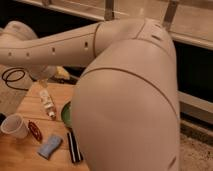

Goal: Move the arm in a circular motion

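The arm [125, 100] is cream-white with thick tubular segments and small dark holes, and it fills most of the camera view. Its big rounded near segment covers the centre and right. A long segment [55, 47] reaches left to a rounded joint [17, 32] at the upper left. From there the wrist drops down, and my gripper [44, 80] hangs at its end over the back edge of the wooden table [22, 157], well above a white bottle [47, 102].
On the table are a white cup [14, 125], a small red item [35, 131], a blue sponge [49, 146], a black bar [74, 147] and a green bowl [66, 114] half hidden by the arm. A black cable [14, 77] lies behind the table.
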